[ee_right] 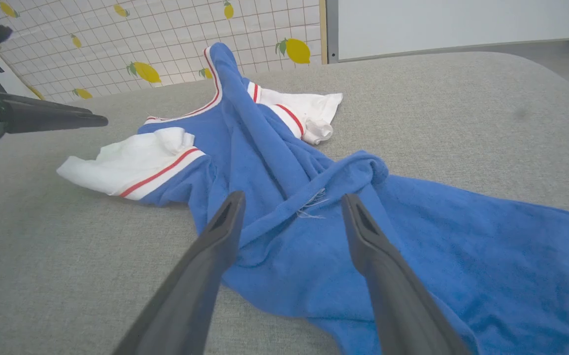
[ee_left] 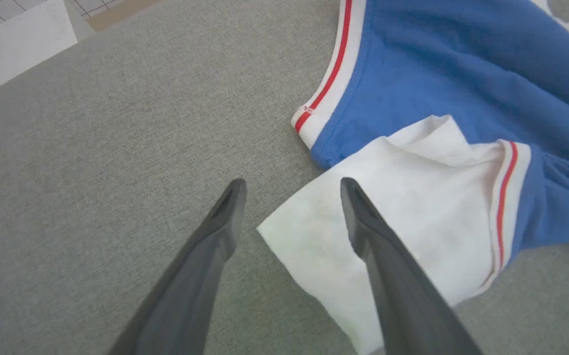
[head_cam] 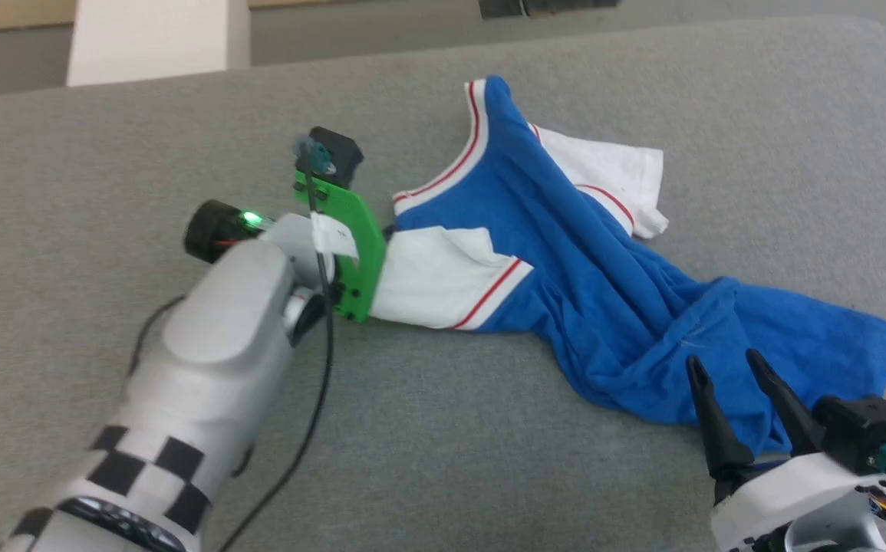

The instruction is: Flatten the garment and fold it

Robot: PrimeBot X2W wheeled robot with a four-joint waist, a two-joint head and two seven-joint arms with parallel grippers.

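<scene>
The jersey T-shirt [head_cam: 565, 253] lies twisted in a long diagonal across the grey fabric-covered counter [head_cam: 105, 153]. Its striped neckline [head_cam: 450, 165] is at the far end, and its blue body is bunched into ridges towards me, so nothing is flat enough to fold yet. I judge that is why my arms are set at opposite ends of it. My left fingers [ee_left: 355, 207] are spread fully apart and hold nothing. They straddle the free corner of the near white sleeve [ee_left: 402, 212], one over the cloth and one over bare counter, well placed to pinch that edge. My right fingers [head_cam: 702, 391] are just as wide and also empty, and they point into the rumpled blue fabric near the lower end. I think taking hold at both ends would let me draw the twist out; whether either tip touches the cloth I cannot tell
</scene>
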